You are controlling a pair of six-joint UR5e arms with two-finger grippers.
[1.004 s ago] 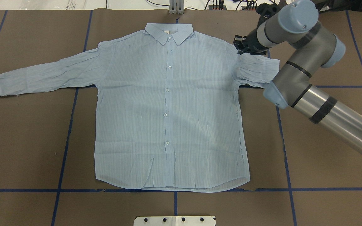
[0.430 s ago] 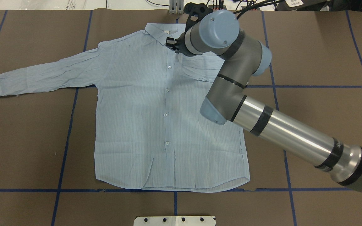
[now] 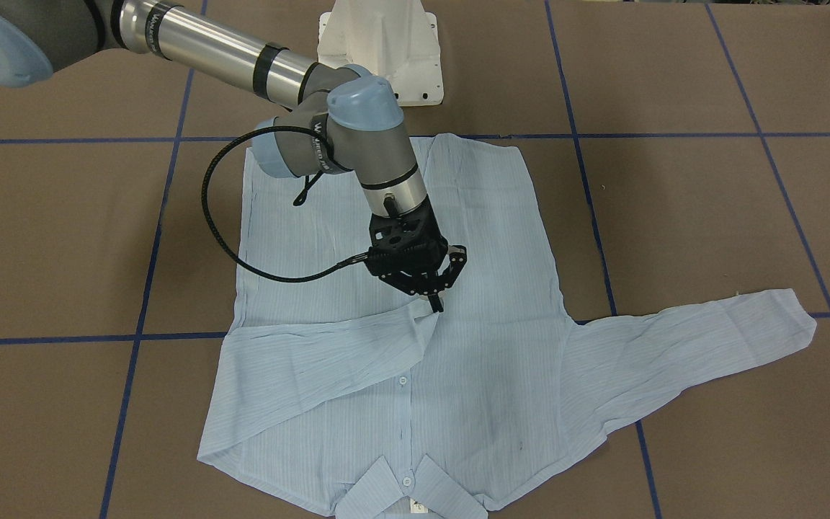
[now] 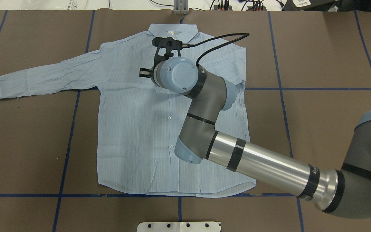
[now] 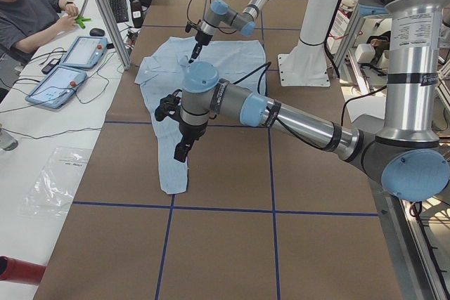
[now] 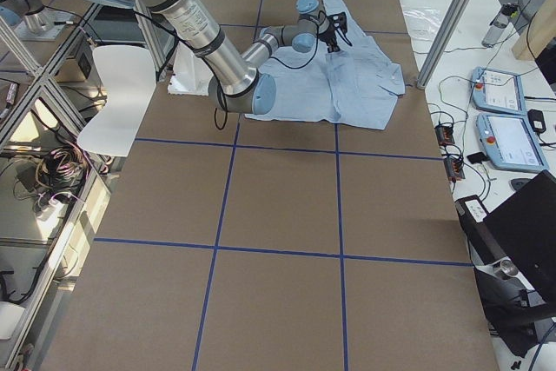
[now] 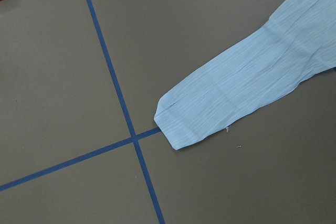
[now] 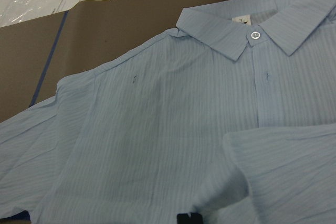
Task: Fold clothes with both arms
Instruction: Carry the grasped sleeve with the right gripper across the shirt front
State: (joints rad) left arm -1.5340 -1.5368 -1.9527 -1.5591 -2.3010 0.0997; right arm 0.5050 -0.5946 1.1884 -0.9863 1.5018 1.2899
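The light-blue shirt (image 4: pixel 130 135) lies flat and buttoned on the brown table, collar (image 8: pixel 252 24) at the far side. My right arm (image 4: pixel 201 116) reaches over its chest. The right gripper (image 3: pixel 435 303) is shut on the cuff of the right sleeve (image 3: pixel 314 367), which is folded across the chest to the button line. The left sleeve (image 4: pixel 43 77) lies stretched out flat, and its cuff (image 7: pixel 178 124) shows in the left wrist view. My left gripper (image 5: pixel 181 152) hangs above that sleeve and shows only in the exterior left view, so I cannot tell its state.
The white pedestal base (image 3: pixel 379 43) stands at the robot's edge of the table. Blue tape lines (image 4: pixel 66 138) cross the brown table cover. A person (image 5: pixel 28 12) sits beside two teach pendants (image 5: pixel 70 61) at the table's far side. A plastic bag (image 5: pixel 60 180) lies there too.
My right gripper has carried the right sleeve leftward from the shoulder, across the collar area, and down to the chest's button line. The sleeve now lies folded over the front.
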